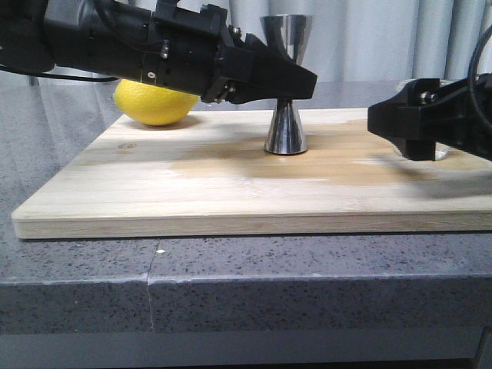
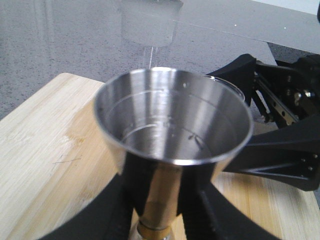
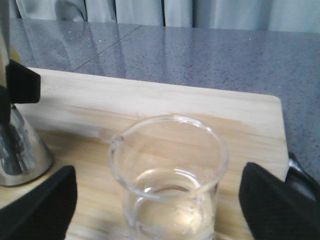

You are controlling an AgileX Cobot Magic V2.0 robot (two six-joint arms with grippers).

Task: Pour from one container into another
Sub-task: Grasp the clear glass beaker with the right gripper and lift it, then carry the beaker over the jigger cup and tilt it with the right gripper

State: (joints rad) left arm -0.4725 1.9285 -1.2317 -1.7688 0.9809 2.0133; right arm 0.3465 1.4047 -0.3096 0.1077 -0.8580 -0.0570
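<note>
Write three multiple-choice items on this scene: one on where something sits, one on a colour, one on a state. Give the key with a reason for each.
1. Where is the lemon?
A. At the board's far left corner, behind the left arm
B. Inside the beaker
C. On the counter in front of the board

2. What colour is the band at the jigger's waist?
A. Red
B. Gold
C. Blue

3. How does the right hand stand to the beaker?
A. Closed tight on it, lifted
B. Open, one finger on each side of it
C. Far from it, over the lemon

Key: 1 A, the front view shows it on the wooden board behind the left hand. 2 B, the left wrist view shows gold at the waist. 3 B, the right wrist view shows gaps on both sides.
</note>
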